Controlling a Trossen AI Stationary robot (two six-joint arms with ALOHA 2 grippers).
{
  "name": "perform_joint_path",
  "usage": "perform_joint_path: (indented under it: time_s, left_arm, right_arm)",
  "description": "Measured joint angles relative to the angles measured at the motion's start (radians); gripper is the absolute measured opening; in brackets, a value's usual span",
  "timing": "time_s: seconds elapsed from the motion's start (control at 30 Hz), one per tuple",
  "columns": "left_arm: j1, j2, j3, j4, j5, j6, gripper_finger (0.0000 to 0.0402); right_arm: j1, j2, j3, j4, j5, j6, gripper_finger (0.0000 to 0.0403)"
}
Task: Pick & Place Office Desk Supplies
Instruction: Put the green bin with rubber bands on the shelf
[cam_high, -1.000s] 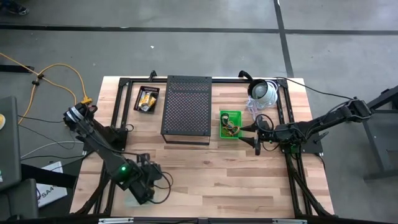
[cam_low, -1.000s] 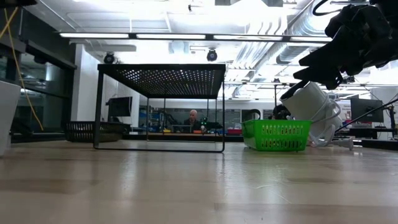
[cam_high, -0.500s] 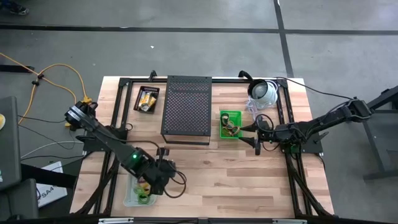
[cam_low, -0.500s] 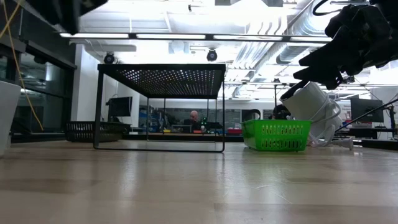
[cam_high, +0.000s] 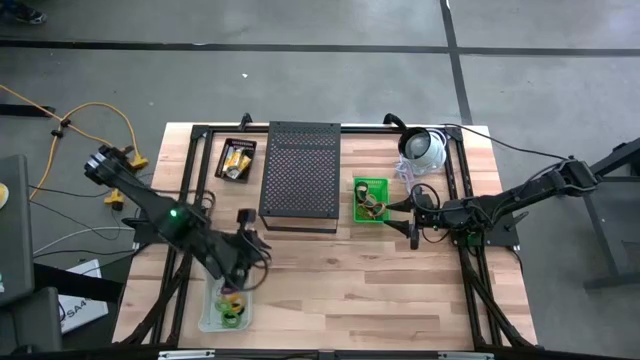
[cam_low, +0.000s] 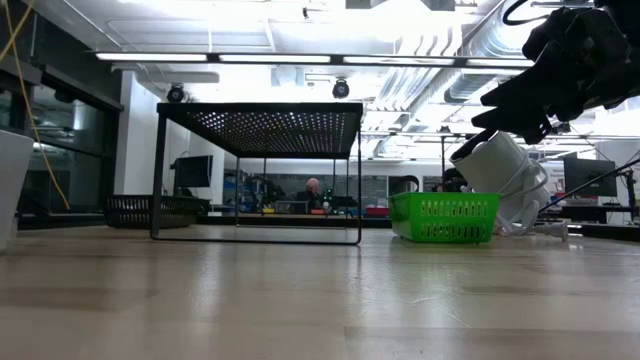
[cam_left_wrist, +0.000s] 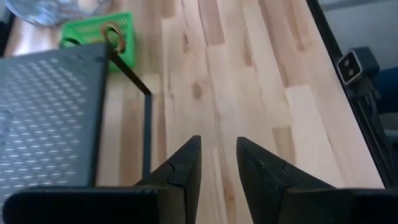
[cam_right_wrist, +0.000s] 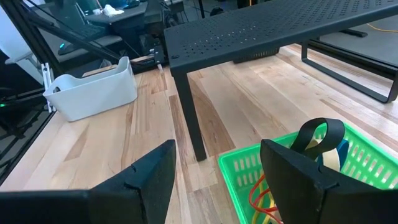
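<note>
The office desk supplies lie in three places. Coloured loops fill a pale tray (cam_high: 225, 305) at the near left. Loops and bands, among them a black loop (cam_right_wrist: 320, 134), sit in a green basket (cam_high: 370, 200). Yellow packets are in a small black tray (cam_high: 237, 158) at the far left. My left gripper (cam_high: 255, 240) (cam_left_wrist: 217, 142) hangs open and holds nothing, above bare wood between the pale tray and the black mesh stand (cam_high: 300, 175). My right gripper (cam_high: 405, 220) (cam_right_wrist: 217, 149) stands open, just right of the green basket, fingers wide apart.
The black mesh stand (cam_low: 260, 130) rises on thin legs at the table's middle far side. A white dome-shaped device (cam_high: 425, 150) with a cable lies behind the green basket. Bare wood stretches across the table's near middle and right.
My left gripper has risen from over the pale tray and swung toward the far edge, nearer the mesh stand, rolling its wrist as it went. The tray with its loops now shows uncovered. My right arm has kept still.
</note>
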Motion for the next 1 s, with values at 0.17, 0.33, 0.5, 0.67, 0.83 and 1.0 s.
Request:
perform_joint_path:
  time_s: [0.17,0.33,0.5,0.67,0.83,1.0]
  left_arm:
    - [0.042,-0.094,-0.023,0.000,0.000,0.058,0.0096]
    - [0.099,-0.167,-0.056,-0.002,0.003,0.073,0.0096]
    - [0.137,-0.189,-0.057,-0.008,0.018,0.063,0.0096]
    - [0.144,-0.191,-0.057,0.000,0.018,0.065,0.0096]
    - [0.144,-0.191,-0.057,0.019,0.018,0.089,0.0096]
    - [0.144,-0.191,-0.057,0.036,0.018,0.088,0.0096]
  right_arm:
    - [0.000,0.000,0.000,0.000,0.000,0.000,0.0223]
    - [0.000,0.000,0.000,0.000,0.000,0.000,0.0223]
    - [0.000,0.000,0.000,0.000,0.000,0.000,0.0223]
    - [0.000,0.000,0.000,0.000,0.000,0.000,0.0223]
    - [0.000,0.000,0.000,0.000,0.000,0.000,0.0223]
    - [0.000,0.000,0.000,0.000,0.000,0.000,0.0223]
